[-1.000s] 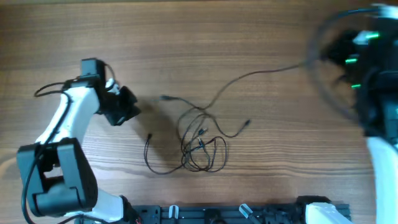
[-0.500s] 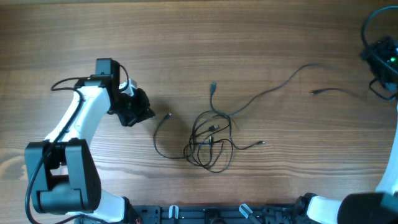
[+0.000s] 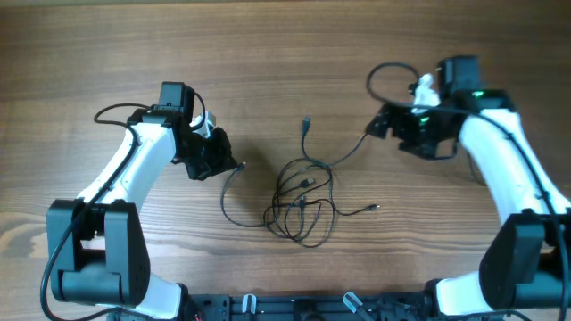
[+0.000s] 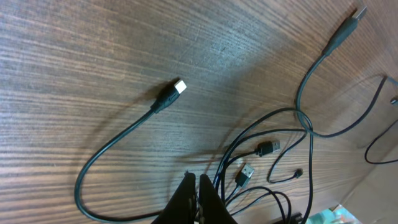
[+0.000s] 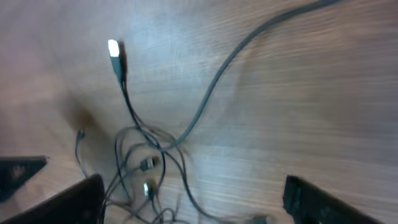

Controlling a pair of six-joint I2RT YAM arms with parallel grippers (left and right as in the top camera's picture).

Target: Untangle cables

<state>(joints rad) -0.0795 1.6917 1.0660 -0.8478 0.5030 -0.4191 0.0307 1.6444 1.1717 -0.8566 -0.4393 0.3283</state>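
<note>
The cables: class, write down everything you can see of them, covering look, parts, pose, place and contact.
The cables are thin black wires, rubbery-looking, lying on the wooden table. Their middle is bunched in overlapping loops. Free ends with small plugs stick out: one plug above the bunch, one at its left and one at its right; two more lie inside the loops. One strand runs up and right toward the right gripper, where its end is hidden, so contact there cannot be told.

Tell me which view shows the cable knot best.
Overhead: the whole knot is in frame, loops included. The left wrist view is sharper but cuts it at the bottom edge; the right wrist view is blurred and crops it too.
</note>
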